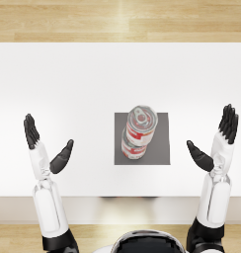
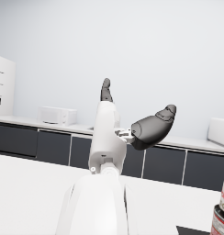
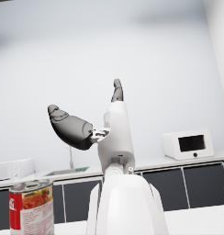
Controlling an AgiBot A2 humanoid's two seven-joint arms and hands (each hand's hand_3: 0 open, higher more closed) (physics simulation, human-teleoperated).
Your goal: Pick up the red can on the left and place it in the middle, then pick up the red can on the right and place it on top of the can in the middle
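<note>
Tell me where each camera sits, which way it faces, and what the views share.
Head view: on the head, looking steeply down at the white table, gray mat and stacked red cans; both arms show, left hand and right hand empty.
Left wrist view: on the left forearm, facing the kitchen counter; left hand shows.
Right wrist view: on the right forearm, facing the microwave; right hand shows.
Shared: all three show the cans.

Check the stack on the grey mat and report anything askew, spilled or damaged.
Nothing stands out. The top red can sits upright on the bottom red can, which stands on the grey mat. The apparent offset between them may just be the camera angle. No spill or dent shows. The left hand and right hand are empty, well clear.
</note>
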